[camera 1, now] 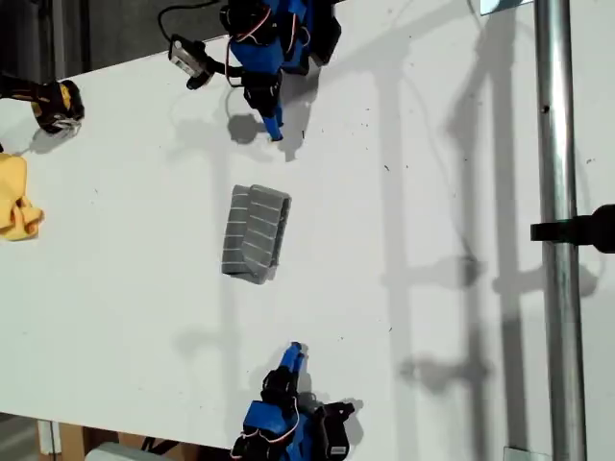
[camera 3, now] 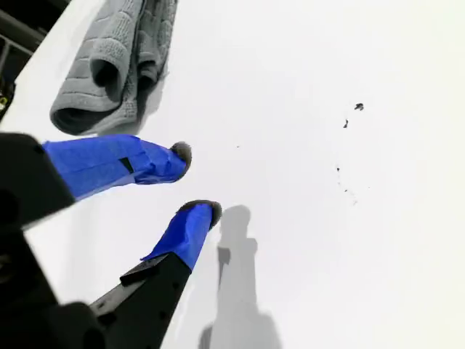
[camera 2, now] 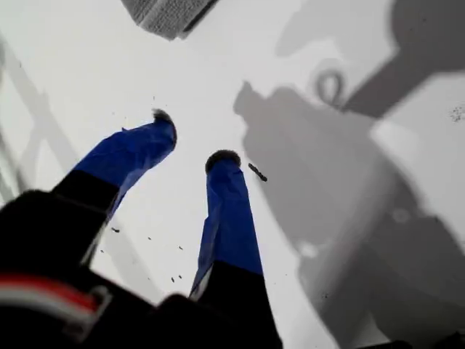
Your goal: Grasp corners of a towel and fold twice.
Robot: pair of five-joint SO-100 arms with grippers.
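the towel (camera 1: 255, 233) lies folded into a small grey block with white stripes near the middle of the white tabletop (camera 1: 125, 288), long side running toward the exterior view's top and bottom. layered folded ends show in the second wrist view (camera 3: 109, 58); only 1 end of it shows in the first wrist view (camera 2: 167, 14). nothing touches it.

my first end effector (camera 2: 195, 138) has its 2 blue fingers apart with a clear gap, holding nothing, above bare tabletop and short of the towel. a big arm shadow with a cable loop falls beside it.

my second end effector (camera 3: 192, 182) is also parted, with a slightly wider gap and nothing in it, tips over bare tabletop, towel apart from them. a few dark specks (camera 3: 356, 107) dot the surface.

in the exterior view 1 blue arm (camera 1: 274, 48) sits at the top edge and 1 blue arm (camera 1: 279, 418) at the bottom edge, both pointing in at the towel, both clear of it. i cannot tell for sure which is first or second.

a yellow cloth (camera 1: 14, 197) lies at the exterior view's left edge, well apart. a black and yellow object (camera 1: 58, 104) sits above it. a metal pole (camera 1: 557, 240) runs down the exterior view's right.
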